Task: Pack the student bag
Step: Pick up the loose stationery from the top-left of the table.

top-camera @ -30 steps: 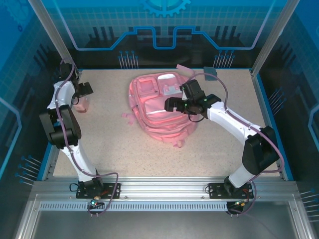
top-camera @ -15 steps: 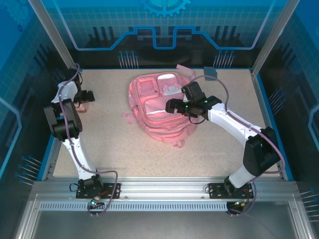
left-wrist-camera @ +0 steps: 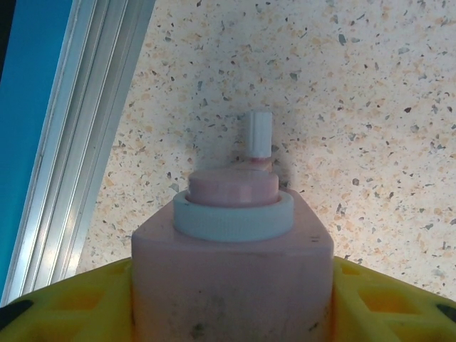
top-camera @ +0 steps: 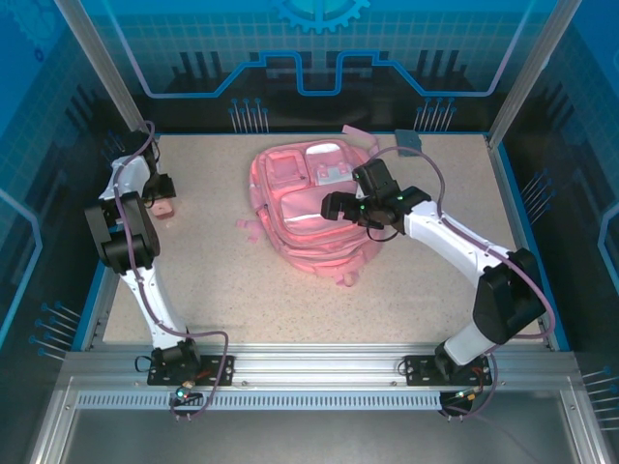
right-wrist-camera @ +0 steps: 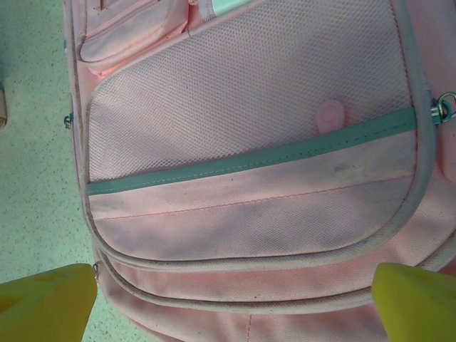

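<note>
The student bag (top-camera: 290, 193), a pink backpack with pale trim, lies flat at the middle back of the table. My right gripper (top-camera: 334, 205) hovers open over its front pocket. In the right wrist view the yellow fingertips (right-wrist-camera: 46, 299) stand wide apart above the bag's (right-wrist-camera: 249, 214) mesh pocket and zip seams. My left gripper (top-camera: 158, 193) is at the far left of the table, shut on a small pink bottle (left-wrist-camera: 231, 242) with a white collar and a pink cap. Both yellow fingers (left-wrist-camera: 385, 299) press against the bottle's sides.
An aluminium frame rail (left-wrist-camera: 78, 142) runs close along the left of the bottle. A small grey item (top-camera: 408, 141) lies at the back right. A pink strap (top-camera: 353, 132) of the bag sticks out toward the back edge. Speckled tabletop (top-camera: 222, 280) spreads in front of the bag.
My left gripper has settled over the pink bottle and its jaws have closed from wide open onto the bottle's sides. The right arm has barely moved.
</note>
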### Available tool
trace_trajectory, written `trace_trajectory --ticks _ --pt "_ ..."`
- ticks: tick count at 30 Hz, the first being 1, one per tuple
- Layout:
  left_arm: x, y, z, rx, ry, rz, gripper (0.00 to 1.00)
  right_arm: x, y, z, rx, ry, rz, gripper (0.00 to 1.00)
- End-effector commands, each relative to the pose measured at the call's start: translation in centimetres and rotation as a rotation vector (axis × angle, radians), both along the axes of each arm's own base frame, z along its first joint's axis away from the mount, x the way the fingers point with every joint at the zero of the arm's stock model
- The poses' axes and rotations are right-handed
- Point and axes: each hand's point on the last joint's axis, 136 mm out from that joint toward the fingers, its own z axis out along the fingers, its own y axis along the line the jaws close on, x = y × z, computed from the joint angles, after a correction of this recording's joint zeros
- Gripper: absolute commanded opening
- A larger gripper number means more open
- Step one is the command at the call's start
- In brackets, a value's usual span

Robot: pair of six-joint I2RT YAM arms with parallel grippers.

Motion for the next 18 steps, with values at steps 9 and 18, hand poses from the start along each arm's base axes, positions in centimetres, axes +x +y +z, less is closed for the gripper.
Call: trace_trajectory --ticks 9,18 --pt "-1.4 -8.5 5.9 -0.207 -0.168 0.020 0.46 -1.0 0.1 1.5 0.052 -0.036 -0.011 1.00" --pt "-3.3 -23.9 11.4 -0.352 -0.338 -0.264 0.45 -0.8 -0.5 1.2 0.077 0.010 -0.009 0.99"
